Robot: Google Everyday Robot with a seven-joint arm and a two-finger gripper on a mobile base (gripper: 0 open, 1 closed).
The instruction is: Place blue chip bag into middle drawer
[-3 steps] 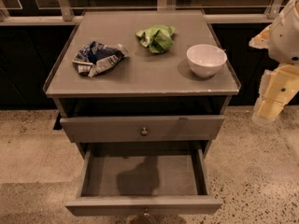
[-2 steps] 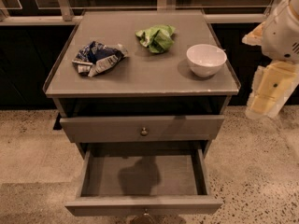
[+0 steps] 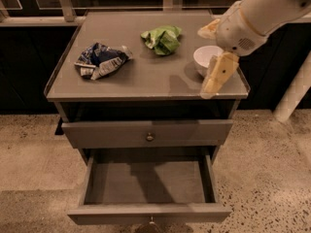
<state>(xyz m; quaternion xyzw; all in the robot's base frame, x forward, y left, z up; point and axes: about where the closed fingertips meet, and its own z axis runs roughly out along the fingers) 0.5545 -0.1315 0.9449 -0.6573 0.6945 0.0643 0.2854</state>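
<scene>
The blue chip bag (image 3: pixel 101 60) lies crumpled on the left of the grey cabinet top (image 3: pixel 146 79). The middle drawer (image 3: pixel 148 183) is pulled out below, its flat grey floor bare. My gripper (image 3: pixel 204 62) hangs over the right side of the top, just in front of the white bowl (image 3: pixel 208 58), well right of the bag. It is open and empty, with one cream finger (image 3: pixel 219 73) pointing down and the other (image 3: pixel 209 29) up by the bowl.
A green foil bag (image 3: pixel 163 39) lies at the back middle of the top. The upper drawer front with a brass knob (image 3: pixel 149 137) is shut. A white pole (image 3: pixel 294 93) stands at the right. Speckled floor surrounds the cabinet.
My arm has swung in from the right edge of the view to over the right side of the cabinet top, by the bowl. The view is the same. The bags and drawer have not moved.
</scene>
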